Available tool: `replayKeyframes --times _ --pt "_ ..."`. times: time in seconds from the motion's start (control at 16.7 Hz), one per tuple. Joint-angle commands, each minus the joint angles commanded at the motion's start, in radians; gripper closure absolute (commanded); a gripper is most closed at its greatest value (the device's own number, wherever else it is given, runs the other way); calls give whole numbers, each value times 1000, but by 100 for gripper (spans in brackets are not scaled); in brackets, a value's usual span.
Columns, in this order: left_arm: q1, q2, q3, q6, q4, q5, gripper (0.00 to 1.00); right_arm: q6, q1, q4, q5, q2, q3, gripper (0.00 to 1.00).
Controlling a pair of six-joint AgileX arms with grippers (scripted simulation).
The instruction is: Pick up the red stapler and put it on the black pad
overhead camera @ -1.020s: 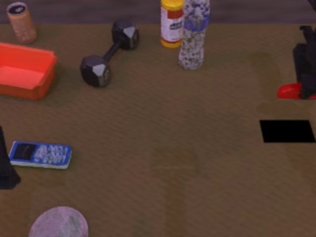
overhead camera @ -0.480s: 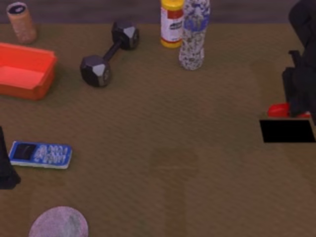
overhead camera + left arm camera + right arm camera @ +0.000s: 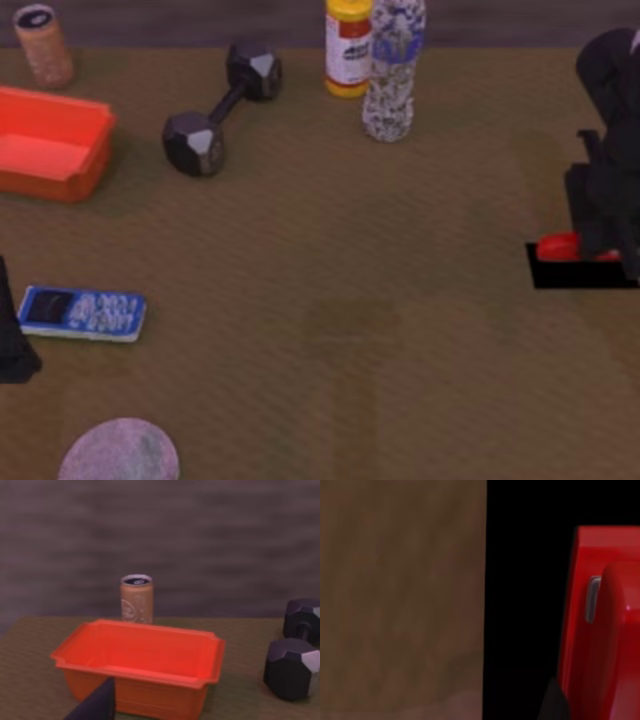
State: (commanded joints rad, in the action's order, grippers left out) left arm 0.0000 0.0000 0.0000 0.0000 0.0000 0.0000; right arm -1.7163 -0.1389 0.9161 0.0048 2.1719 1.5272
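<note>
Top view is showing 1 red stapler (image 3: 558, 246) over 1 black pad (image 3: 570, 274) at right edge, right gripper (image 3: 605, 235) clamping it.

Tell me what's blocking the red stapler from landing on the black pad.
Nothing visible. The right gripper holds the red stapler directly over the black pad at the table's right edge; only bare pad shows beneath it. The left arm is parked at the table's left.
</note>
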Motion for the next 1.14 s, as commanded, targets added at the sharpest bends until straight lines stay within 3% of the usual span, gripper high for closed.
replayKeyframes --times 0.78,1.14 --pt "0 0 0 0 0 0 0 0 0 0 0 0 0 2" --pt "0 0 0 0 0 0 0 0 0 0 0 0 0 0"
